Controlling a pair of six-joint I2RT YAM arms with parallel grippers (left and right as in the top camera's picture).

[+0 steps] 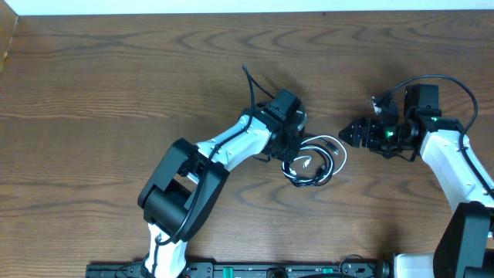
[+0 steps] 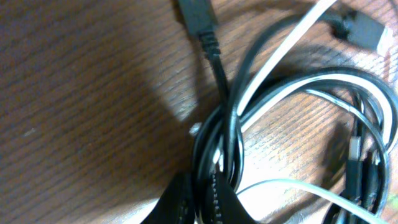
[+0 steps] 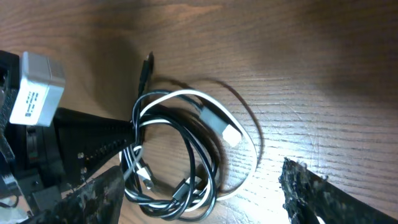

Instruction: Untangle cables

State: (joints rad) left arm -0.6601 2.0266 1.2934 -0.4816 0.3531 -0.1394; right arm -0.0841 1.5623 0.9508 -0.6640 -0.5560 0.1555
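White label (image 3: 38,87) on left arm's camera housing: print too blurred to read.

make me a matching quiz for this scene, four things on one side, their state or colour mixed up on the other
Things:
1 left gripper
2 right gripper
3 white cable
4 table

States:
a brown wood
b open, touching nothing
c closed on the cables
d looped with the black cable

Pairs: 1-c, 2-b, 3-d, 4-a
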